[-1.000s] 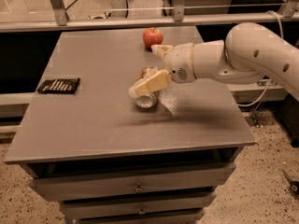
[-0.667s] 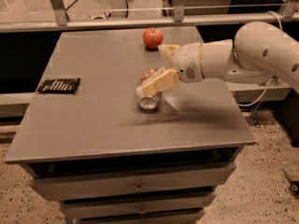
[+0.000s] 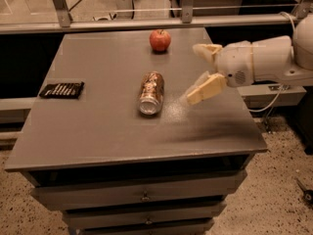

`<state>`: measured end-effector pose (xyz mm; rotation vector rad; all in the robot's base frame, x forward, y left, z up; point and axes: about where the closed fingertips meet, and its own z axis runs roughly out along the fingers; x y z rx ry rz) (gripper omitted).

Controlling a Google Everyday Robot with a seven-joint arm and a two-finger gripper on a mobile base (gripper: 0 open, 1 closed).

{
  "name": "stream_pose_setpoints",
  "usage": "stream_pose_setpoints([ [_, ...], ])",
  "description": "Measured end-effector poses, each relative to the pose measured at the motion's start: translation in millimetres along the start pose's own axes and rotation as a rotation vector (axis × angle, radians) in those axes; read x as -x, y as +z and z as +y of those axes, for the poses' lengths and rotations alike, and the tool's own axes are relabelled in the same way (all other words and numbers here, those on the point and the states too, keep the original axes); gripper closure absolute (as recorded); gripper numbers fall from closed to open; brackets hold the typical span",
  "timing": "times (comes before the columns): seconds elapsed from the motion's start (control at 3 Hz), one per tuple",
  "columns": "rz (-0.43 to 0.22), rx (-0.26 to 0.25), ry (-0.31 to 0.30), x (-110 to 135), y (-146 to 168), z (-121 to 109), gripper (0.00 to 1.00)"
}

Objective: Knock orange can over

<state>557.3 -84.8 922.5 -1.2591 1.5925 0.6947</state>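
The orange can [image 3: 151, 92] lies on its side near the middle of the grey table [image 3: 98, 126], its silver top facing the front edge. My gripper [image 3: 201, 72] hangs over the table's right part, to the right of the can and apart from it. Its two cream fingers [image 3: 207, 88] are spread wide and hold nothing.
A red apple [image 3: 160, 39] sits at the back of the table, behind the can. A flat black packet [image 3: 61, 89] lies near the left edge. Drawers run below the table front. A metal rail and glass stand behind the table.
The can was on its side under my gripper; it still lies on its side. My gripper has drawn back to the right, away from the can.
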Motion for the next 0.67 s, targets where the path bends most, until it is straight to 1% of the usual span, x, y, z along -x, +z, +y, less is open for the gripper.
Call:
stream_pose_setpoints([
  [0.33,0.019,-0.004,-0.034,-2.4,-49.5,4.7,0.00],
  [0.67,0.021,0.006,-0.038,-2.1,-55.5,8.1,0.00],
])
